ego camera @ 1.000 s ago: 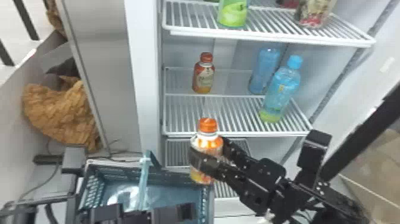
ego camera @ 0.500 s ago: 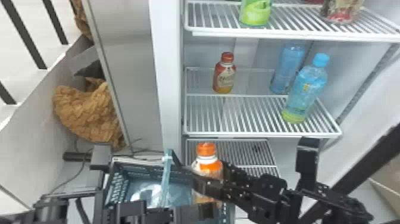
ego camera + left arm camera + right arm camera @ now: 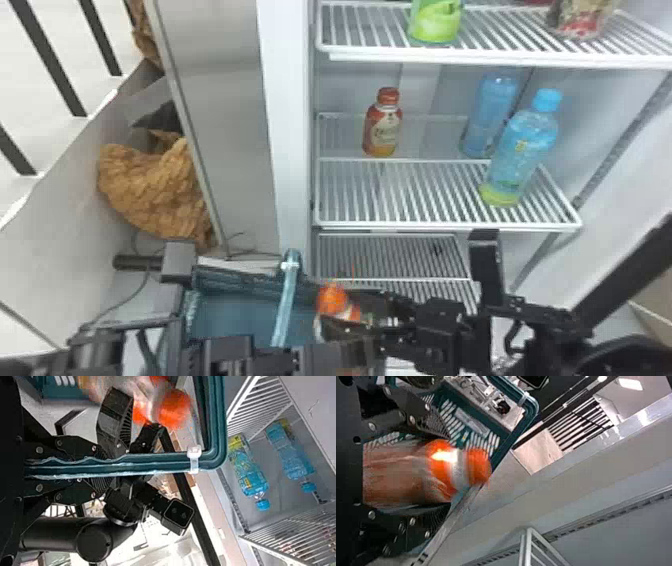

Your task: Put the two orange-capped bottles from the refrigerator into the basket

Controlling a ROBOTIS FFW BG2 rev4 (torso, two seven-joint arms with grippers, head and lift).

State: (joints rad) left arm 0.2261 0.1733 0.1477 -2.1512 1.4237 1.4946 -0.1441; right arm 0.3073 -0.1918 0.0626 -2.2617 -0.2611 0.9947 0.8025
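Observation:
In the head view my right gripper (image 3: 350, 320) grips an orange-capped bottle (image 3: 334, 299), tilted, at the right side of the blue-green basket (image 3: 240, 285). The right wrist view has the right gripper (image 3: 440, 473) closed around the blurred bottle (image 3: 443, 467), with basket mesh behind it. My left gripper (image 3: 277, 352) is low in the head view; in the left wrist view this left gripper (image 3: 105, 468) is clamped on the basket's rim (image 3: 158, 463). The other orange-capped bottle (image 3: 384, 125) stands upright on the refrigerator's middle shelf, its cap a darker red-orange.
Two blue bottles (image 3: 525, 150) stand farther right on the middle shelf (image 3: 400, 225). A green-labelled container (image 3: 436, 22) and a patterned item (image 3: 582, 20) are on the shelf above. The refrigerator's left frame (image 3: 287, 150) rises behind the basket. Crumpled brown material (image 3: 155, 190) lies farther left.
The right gripper has lowered the held bottle beside the basket, and the bottle has gone from nearly upright to tilted. The head view has shifted, so the refrigerator appears farther right.

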